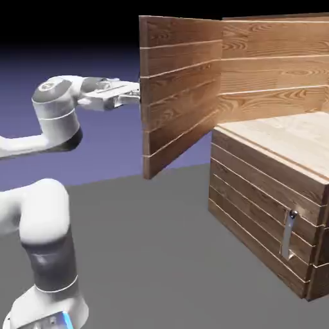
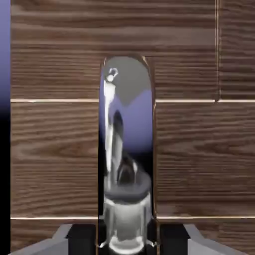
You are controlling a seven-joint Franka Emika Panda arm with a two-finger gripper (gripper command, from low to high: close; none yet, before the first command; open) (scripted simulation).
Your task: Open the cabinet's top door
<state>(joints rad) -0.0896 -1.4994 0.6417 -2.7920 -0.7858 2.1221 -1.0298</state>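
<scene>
Jaws closed on handle, door swung wide.

Clamped on the silver handle (image 2: 127,149), gripper (image 1: 132,97) level at the outer face of the top door (image 1: 180,90). Hand view filled with dark planks and the shiny bar between the tips. Door standing well out from the cabinet (image 1: 270,193), pale interior exposed. Opening step apparently near done; next likely calls for keeping hold of the handle and swinging the door further open.
</scene>
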